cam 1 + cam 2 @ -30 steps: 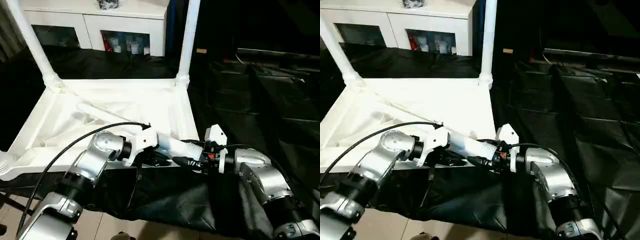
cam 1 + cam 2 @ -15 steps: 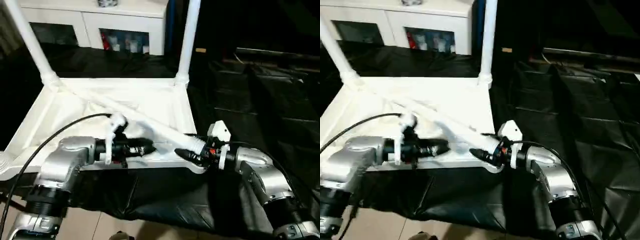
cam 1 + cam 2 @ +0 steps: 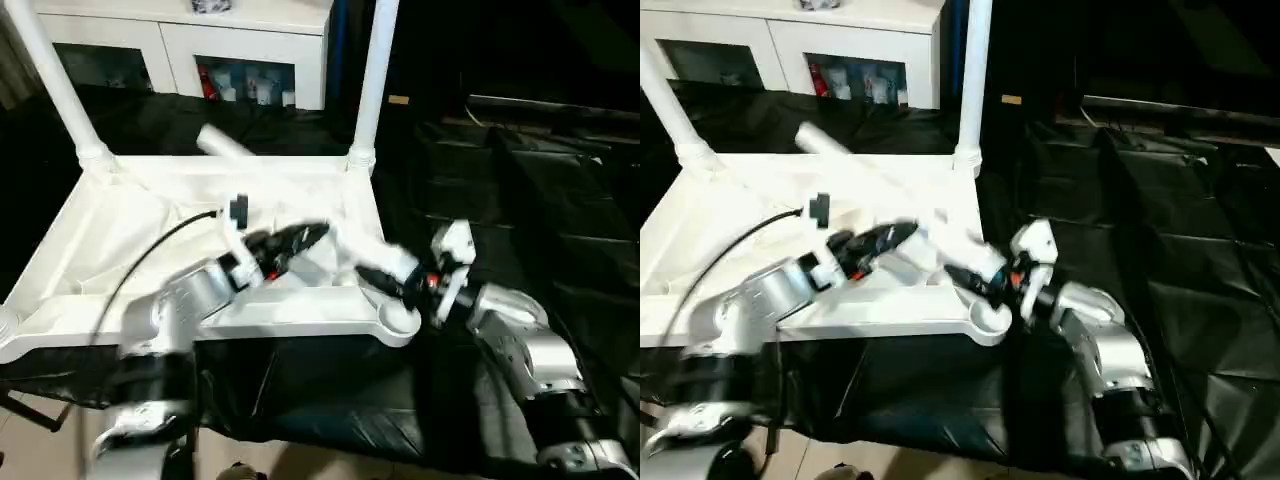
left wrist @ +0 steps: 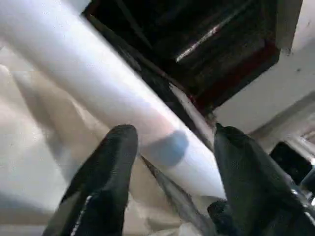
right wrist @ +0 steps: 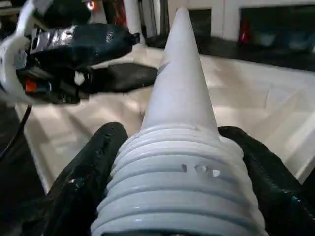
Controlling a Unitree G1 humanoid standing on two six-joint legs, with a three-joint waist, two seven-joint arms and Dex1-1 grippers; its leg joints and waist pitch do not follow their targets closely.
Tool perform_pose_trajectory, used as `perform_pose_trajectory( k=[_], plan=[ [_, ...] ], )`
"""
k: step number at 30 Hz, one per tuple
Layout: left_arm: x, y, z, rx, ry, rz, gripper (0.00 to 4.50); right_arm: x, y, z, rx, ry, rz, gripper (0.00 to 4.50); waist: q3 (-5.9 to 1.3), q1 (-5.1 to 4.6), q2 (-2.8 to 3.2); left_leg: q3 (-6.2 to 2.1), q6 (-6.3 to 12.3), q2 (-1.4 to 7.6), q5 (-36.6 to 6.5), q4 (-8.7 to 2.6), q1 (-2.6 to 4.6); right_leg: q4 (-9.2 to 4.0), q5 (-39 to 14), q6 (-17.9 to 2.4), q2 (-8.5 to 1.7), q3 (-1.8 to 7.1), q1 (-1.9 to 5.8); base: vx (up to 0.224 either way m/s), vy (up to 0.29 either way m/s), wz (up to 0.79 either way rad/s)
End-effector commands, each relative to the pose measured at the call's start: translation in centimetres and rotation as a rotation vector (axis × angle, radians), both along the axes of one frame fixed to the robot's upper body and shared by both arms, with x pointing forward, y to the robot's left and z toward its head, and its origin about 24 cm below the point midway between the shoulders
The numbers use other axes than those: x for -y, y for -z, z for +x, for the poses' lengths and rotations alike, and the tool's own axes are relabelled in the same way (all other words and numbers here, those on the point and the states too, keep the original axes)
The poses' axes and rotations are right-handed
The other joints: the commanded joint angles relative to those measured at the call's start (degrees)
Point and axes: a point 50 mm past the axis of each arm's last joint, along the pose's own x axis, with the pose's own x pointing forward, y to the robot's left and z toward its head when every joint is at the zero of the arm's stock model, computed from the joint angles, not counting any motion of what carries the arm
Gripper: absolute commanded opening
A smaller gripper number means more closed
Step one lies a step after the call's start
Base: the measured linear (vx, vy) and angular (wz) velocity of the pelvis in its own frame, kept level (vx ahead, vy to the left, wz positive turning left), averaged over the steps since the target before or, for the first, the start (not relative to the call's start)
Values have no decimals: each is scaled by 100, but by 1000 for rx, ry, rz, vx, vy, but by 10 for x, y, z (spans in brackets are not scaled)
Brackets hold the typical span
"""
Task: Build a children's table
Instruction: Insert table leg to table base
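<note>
table leg (image 5: 179, 98), clamped at its ribbed end between the right gripper (image 5: 172, 162) fingers, now angles up across the upturned table top (image 3: 80, 250) past the near corner socket (image 3: 400, 320), while the left gripper (image 4: 170, 147), shut on it earlier, has spread its fingers around its shaft.

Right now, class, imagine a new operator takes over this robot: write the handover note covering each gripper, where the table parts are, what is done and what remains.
Right gripper: shut on the ribbed thick end of the loose leg.
Left gripper: fingers apart either side of that leg's shaft, not clamping it.
Tabletop: upside down on the black cloth.
Done: two legs stand upright in the far corner sockets.
Left: the near right socket is empty; seat the held leg there. Near left corner is cut off, so check it.
</note>
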Motion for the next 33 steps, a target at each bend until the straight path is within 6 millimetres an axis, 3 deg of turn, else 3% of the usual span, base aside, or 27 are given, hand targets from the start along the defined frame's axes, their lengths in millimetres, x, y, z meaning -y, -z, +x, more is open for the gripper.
perform_pose_trajectory(
  k=[1, 5, 14, 15, 20, 33],
  plan=[
    [4, -7, 5, -9, -10, -45, 318, -5, -13, 2, 47, -11, 36, 281, -408, 9, -16, -53, 383, 78, -746, -329, 61, -362, -381, -1454, -272, 170, 318, 0, 0, 0],
    [12, -11, 13, -18, -32, -63, 320, -12, -16, 0, 58, -29, 49, 281, -414, 20, -7, -61, 428, 78, -701, -325, 64, -355, -277, -1445, -265, 165, 320, 0, 0, 0],
    [4, -21, 25, -5, -141, -137, 320, -13, -17, 0, 65, -23, 50, 281, -423, 19, 11, -77, 395, 84, -726, -325, 62, -339, -107, -1500, -279, 155, 347, 0, 0, 0],
    [4, -21, 25, 0, -136, -143, 291, -13, -17, 0, 65, -23, 49, 281, -425, 17, 12, -75, 405, 85, -715, -324, 61, -338, -82, -1509, -279, 155, 346, 0, 0, 0],
    [6, -25, 27, 43, -142, -130, 251, -13, -16, -1, 66, -22, 41, 281, -422, 17, 21, -76, 388, 92, -760, -328, 69, -338, -97, -1524, -281, 155, 343, 0, 0, 0],
    [16, -36, 25, 104, -70, -155, 208, -9, -16, 1, 33, -8, 36, 281, -428, 20, 12, -73, 401, 87, -682, -318, 65, -327, -28, -1533, -286, 159, 356, 0, 0, 0]
  ],
)
